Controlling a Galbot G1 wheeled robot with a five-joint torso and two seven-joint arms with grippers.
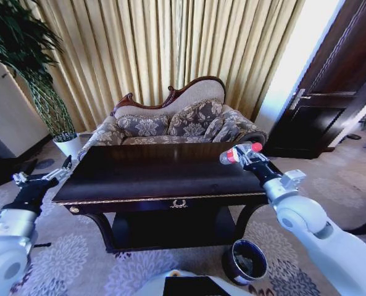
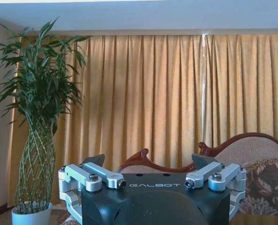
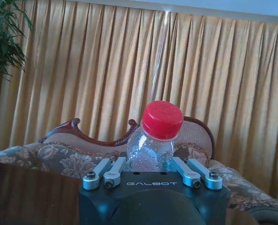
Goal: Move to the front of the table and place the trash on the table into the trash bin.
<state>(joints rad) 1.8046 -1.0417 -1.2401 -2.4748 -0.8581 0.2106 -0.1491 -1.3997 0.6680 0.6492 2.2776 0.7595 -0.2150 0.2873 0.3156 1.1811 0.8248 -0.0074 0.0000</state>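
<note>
While bin [image 1: 245,261] waits—right gripper [image 1: 247,155] grips bottle [image 1: 239,152].

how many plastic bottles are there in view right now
1. The clear bottle with the red cap is clamped in the right gripper, lifted over the table's right end. More could be hidden inside the trash bin on the floor.

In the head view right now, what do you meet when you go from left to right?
Left pincer, open beside the table's left end → white plant pot → gold wreath emblem on the table → bottle, held in the right pincer → trash bin → dark door.
</note>
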